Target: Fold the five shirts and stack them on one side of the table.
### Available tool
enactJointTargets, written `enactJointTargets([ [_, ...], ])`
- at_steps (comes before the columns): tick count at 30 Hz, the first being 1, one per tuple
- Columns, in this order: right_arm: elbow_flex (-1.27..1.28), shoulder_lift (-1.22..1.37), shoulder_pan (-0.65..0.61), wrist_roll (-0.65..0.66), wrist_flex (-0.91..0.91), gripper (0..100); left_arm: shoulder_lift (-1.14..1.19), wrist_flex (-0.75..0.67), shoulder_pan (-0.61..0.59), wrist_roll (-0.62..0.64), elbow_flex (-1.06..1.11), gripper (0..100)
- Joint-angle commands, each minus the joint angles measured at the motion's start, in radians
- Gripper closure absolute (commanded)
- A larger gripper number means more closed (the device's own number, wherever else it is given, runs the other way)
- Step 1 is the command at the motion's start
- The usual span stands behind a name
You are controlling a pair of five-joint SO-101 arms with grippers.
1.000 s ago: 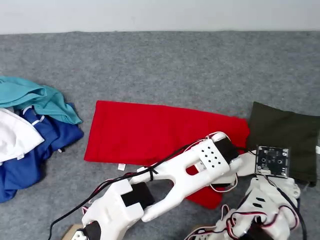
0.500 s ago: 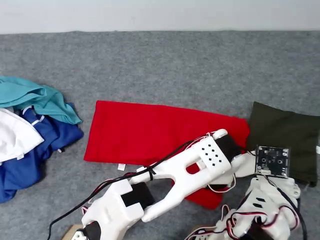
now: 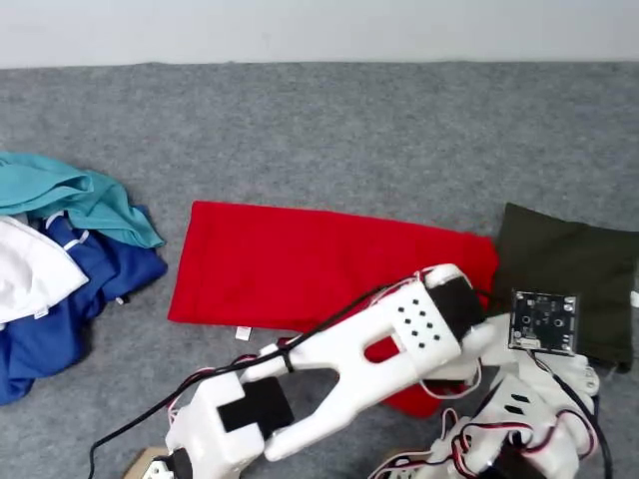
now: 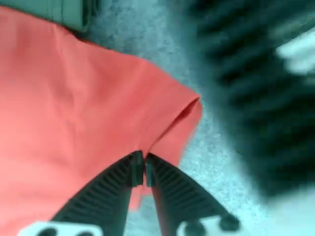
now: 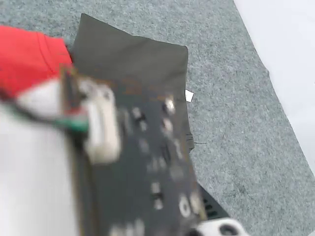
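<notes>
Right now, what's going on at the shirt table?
The left pincer is shut on an edge fold of the red shirt near its right end. The rest of the red shirt lies flat mid-table. A dark shirt sits folded at the right side, next to it. The teal shirt, white shirt and blue shirt lie in an unfolded heap on the left. The right arm sits low by the dark shirt.
</notes>
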Motion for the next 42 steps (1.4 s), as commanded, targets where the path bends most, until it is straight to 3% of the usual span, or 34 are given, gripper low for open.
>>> enactJointTargets([
  [1,-0.018,0.008,0.008,-0.005,-0.005,98.5,-0.077,0.029,0.011,0.006,0.022,99],
  [19,-0.018,0.007,0.012,-0.005,-0.005,98.5,-0.052,-0.060,-0.035,0.006,0.102,98],
  [25,-0.018,0.007,0.012,-0.005,-0.004,98.5,0.041,-0.034,-0.028,0.008,0.099,87],
  [32,-0.017,0.007,0.012,-0.005,-0.004,98.5,0.025,-0.025,0.017,0.031,0.102,86],
  [38,-0.017,0.007,0.012,-0.005,-0.004,98.5,0.055,-0.206,-0.109,0.081,0.116,86],
  [42,-0.017,0.007,0.012,-0.005,-0.004,98.5,0.127,-0.206,-0.138,0.074,0.117,93],
])
